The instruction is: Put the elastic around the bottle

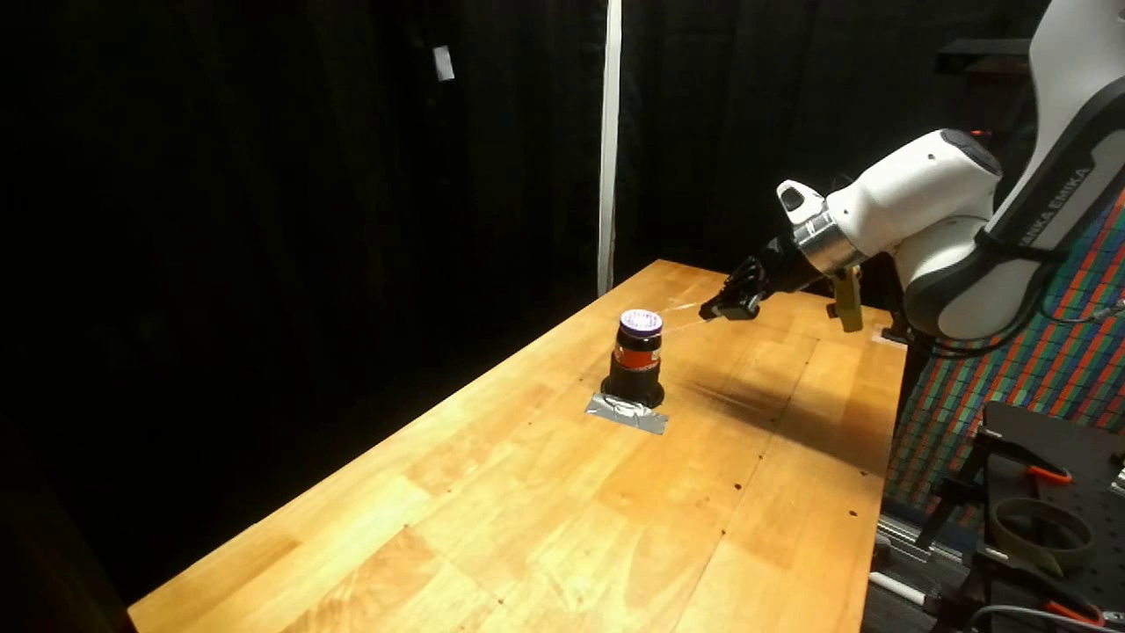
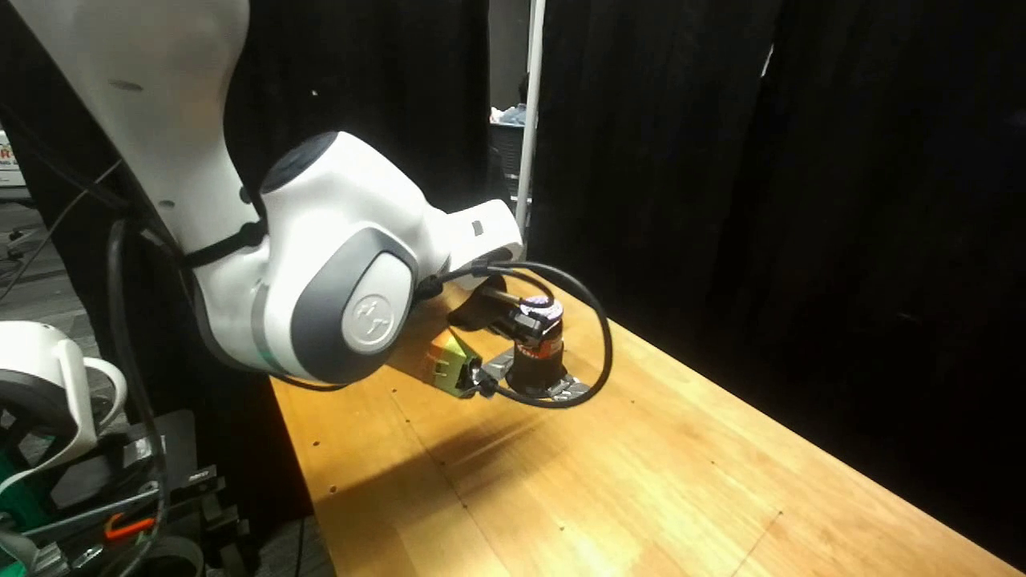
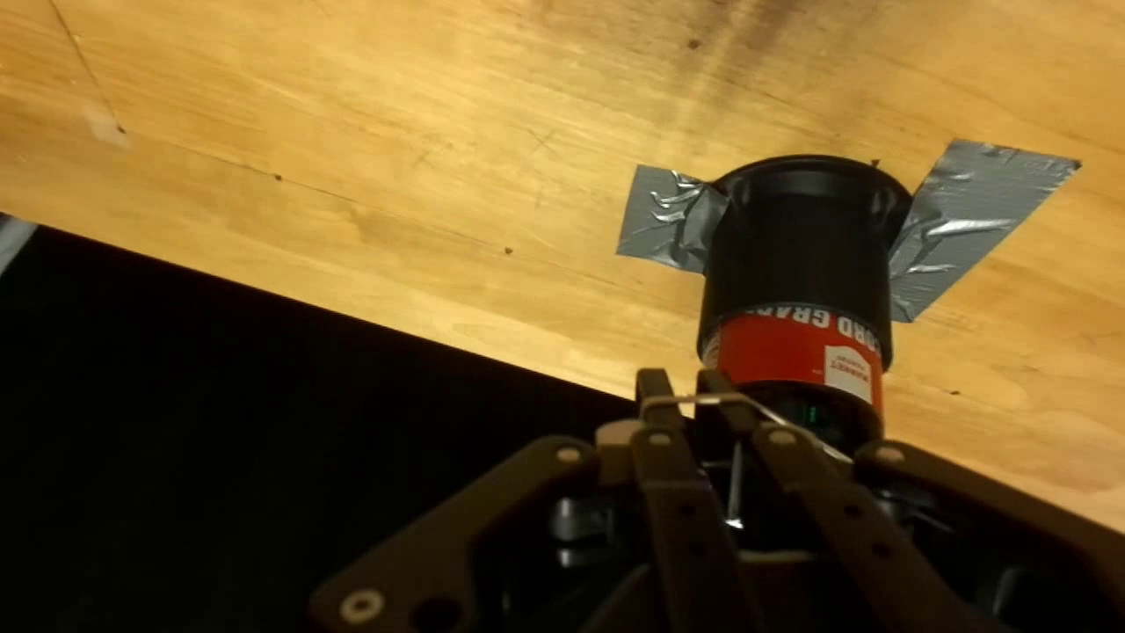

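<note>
The bottle (image 1: 637, 357) is dark with an orange-red band and a purple-and-white lid. It stands upright in a black holder (image 1: 634, 387) and also shows in the other views (image 2: 546, 348) (image 3: 795, 352). My gripper (image 1: 714, 309) is beside the bottle at lid height, apart from it. In the wrist view, my fingertips (image 3: 690, 391) are slightly parted with a narrow gap. The thin elastic (image 3: 703, 400) runs across both fingertips and off towards the bottle's upper part. In an exterior view, two taut strands of elastic (image 1: 685, 326) span from gripper to lid area. Its course behind the bottle is hidden.
Silver tape (image 1: 629, 414) fixes the holder to the wooden table (image 1: 527, 492). More tape (image 3: 976, 220) shows in the wrist view. A black cable (image 2: 601, 336) loops from the arm near the bottle. A black curtain (image 1: 308, 220) hangs beyond the table edge.
</note>
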You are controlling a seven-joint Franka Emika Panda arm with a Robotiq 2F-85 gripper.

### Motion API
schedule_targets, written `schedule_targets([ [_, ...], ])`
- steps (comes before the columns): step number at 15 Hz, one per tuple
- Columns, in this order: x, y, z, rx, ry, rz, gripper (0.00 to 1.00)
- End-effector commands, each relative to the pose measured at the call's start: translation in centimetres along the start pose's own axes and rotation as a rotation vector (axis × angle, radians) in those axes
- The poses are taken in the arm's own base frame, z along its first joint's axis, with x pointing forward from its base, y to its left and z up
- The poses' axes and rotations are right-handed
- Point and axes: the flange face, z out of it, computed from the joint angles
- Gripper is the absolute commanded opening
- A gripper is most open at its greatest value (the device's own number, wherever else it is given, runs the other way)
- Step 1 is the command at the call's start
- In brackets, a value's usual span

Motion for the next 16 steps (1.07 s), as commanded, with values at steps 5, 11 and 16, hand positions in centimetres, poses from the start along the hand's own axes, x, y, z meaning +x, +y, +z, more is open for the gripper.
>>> schedule_targets([
  [5, -5.2, -5.4, -0.8, 0.002, 0.197, -0.044, 0.14],
  [11, -2.3, -6.2, -0.7, -0.077, 0.352, -0.048, 0.13],
  [16, -1.2, -5.3, -1.4, -0.11, 0.159, -0.018, 0.44],
])
